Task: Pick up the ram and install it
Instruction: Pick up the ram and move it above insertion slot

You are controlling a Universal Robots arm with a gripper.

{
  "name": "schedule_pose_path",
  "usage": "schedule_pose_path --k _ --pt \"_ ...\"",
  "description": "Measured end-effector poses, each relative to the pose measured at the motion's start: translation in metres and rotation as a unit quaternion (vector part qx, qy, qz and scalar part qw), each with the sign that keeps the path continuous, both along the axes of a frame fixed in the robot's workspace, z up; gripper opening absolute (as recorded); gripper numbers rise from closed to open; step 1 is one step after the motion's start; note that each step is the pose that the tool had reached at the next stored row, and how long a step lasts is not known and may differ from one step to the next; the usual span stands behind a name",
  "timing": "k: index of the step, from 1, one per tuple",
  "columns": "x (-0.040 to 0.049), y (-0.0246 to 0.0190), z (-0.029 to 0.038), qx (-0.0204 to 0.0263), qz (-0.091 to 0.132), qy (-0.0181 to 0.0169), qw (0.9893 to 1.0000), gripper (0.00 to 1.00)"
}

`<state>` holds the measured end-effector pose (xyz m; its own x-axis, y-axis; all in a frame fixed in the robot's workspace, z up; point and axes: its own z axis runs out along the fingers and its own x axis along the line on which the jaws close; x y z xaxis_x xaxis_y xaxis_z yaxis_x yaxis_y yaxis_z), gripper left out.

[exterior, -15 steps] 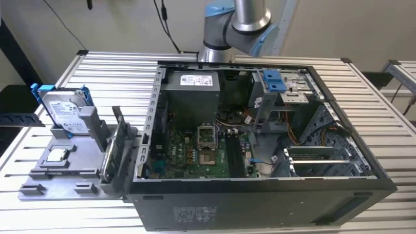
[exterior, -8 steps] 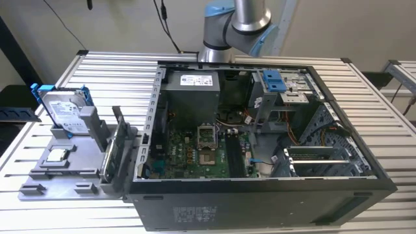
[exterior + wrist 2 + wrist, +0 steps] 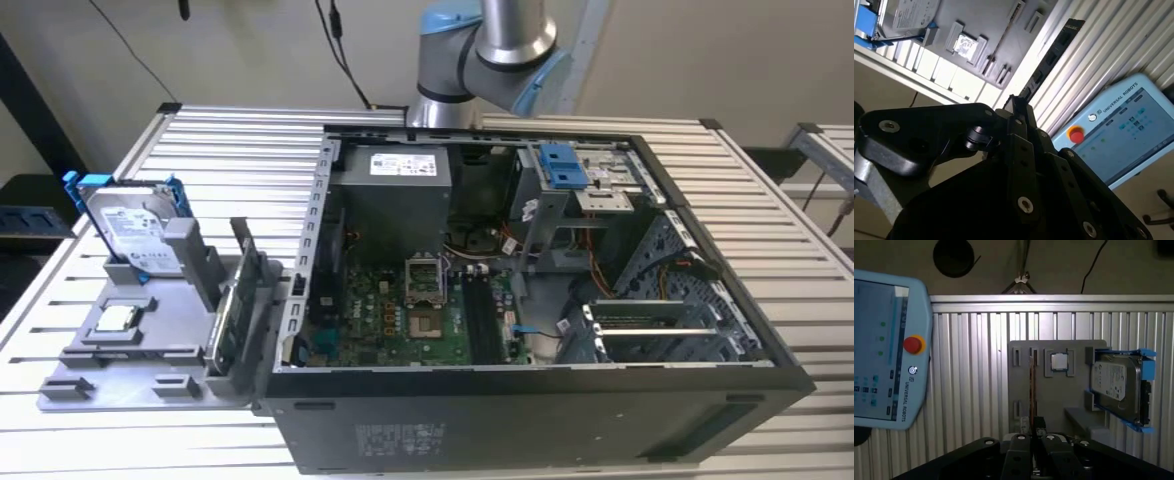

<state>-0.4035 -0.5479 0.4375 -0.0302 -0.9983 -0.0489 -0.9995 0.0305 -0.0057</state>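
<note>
- PC case (image 3: 534, 425) is closest. It lies on its side on the slatted table (image 3: 227, 165) with the side panel off and the motherboard (image 3: 400, 315) face up inside.
- Grey fixture tray (image 3: 127, 375) sits just beside the case, on the exterior view's left.
- On the tray, near to far:
  - processor chip (image 3: 118, 319), flat in its pocket
  - upright cards (image 3: 247, 290), standing along the edge next to the case
  - hard drive (image 3: 134, 225), propped up in a blue bracket at the far end
- Gripper (image 3: 1018, 106) hangs above the tray, looking down on it, fingers pinched tight on the ram (image 3: 1054, 55).
- The ram is up in the air, clear of the tray and the table.
  - In the second wrist view it is a dark stick with a row of black chips. It juts out from the fingertips and is seen against the slats beside the tray.
  - In the first wrist view a thin brownish line runs out from the fingertips across the tray, beside the processor chip. It looks like the same stick edge-on, but I can't be sure.
- Teach pendant (image 3: 884, 350) with a red button shows in both wrist views, on the side of the tray away from the hard drive.
- Arm (image 3: 501, 50) is furthest back, behind the case, rising past the top of the exterior view.
</note>
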Motion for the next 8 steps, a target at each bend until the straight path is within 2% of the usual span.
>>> schedule_pose_path --k 2,8 --pt "0.0 0.0 0.0026 0.0 0.0 0.0 1.0 0.14" --pt "0.0001 0.0 0.0029 0.0002 0.0 0.0 1.0 0.14"
